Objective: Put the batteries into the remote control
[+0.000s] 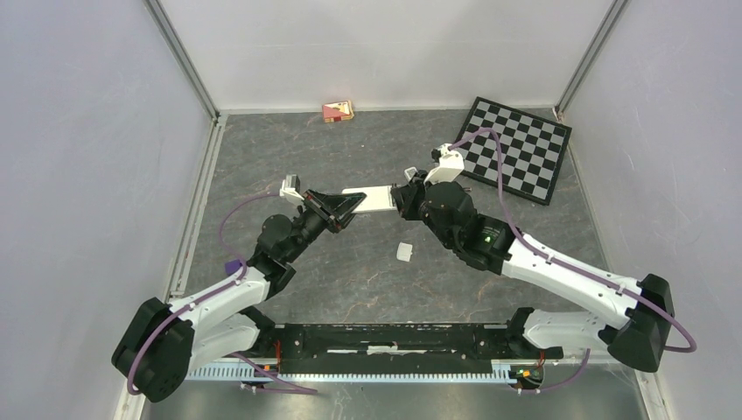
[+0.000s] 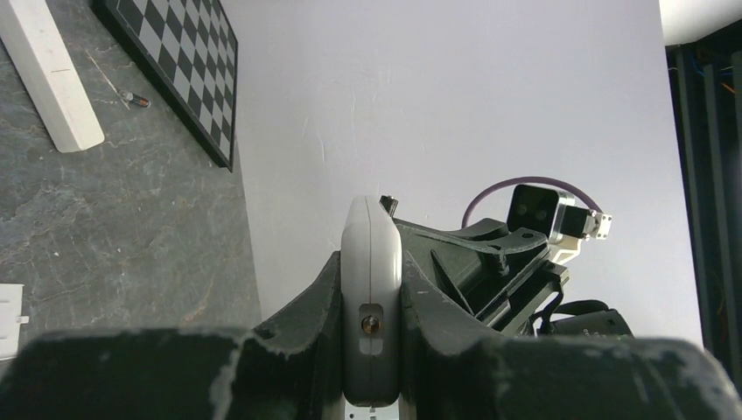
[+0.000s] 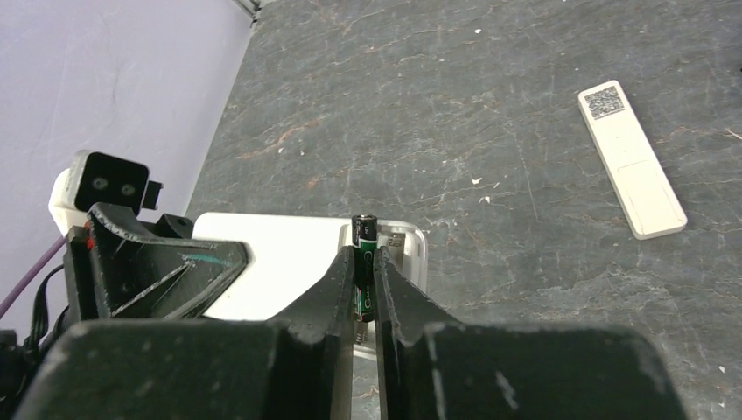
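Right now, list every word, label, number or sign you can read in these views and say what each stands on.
No word or number is readable in any view.
Square code patch, no legible letters: at one end of the white bar.
Green print, too blurred to read: on the battery in the right tool.
Print too small to read: on the red box at the back.

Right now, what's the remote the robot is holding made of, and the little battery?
The remote looks like smooth matte white plastic, with a rounded moulded edge. The battery is probably metal under a glossy black-and-green printed wrap.
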